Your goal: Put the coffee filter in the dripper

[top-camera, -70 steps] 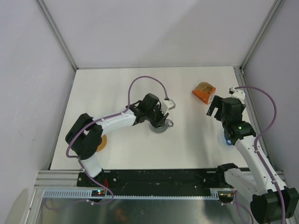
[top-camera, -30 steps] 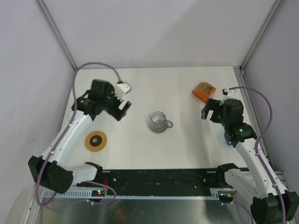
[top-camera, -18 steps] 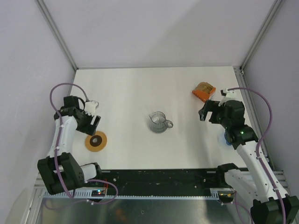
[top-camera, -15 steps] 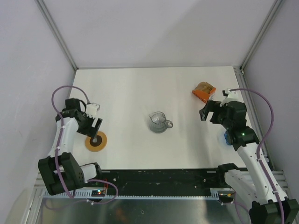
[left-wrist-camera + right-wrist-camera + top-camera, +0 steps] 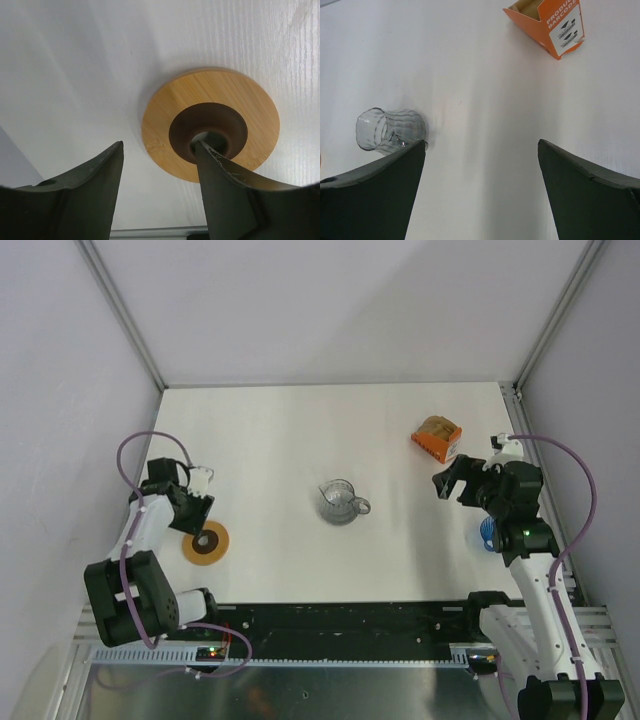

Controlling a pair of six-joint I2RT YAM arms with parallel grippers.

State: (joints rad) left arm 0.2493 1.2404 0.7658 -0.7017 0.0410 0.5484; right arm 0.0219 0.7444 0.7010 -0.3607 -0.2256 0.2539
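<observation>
White tabletop (image 5: 300, 430) lies under both arms. The left gripper (image 5: 159, 147) has its jaws apart with nothing clamped. One finger (image 5: 230, 195) has its tip over the dark centre hole of the flat wooden ring (image 5: 240, 100), and the other stands off the rim. The right gripper (image 5: 481, 142) is spread wide and holds nothing. The clear mug (image 5: 387, 129) sits mid-table and the orange box (image 5: 555, 25) is farther back, with brown filters (image 5: 434, 426) showing in its open top. The dripper (image 5: 486, 533) sits beside the right arm, partly hidden by it.
</observation>
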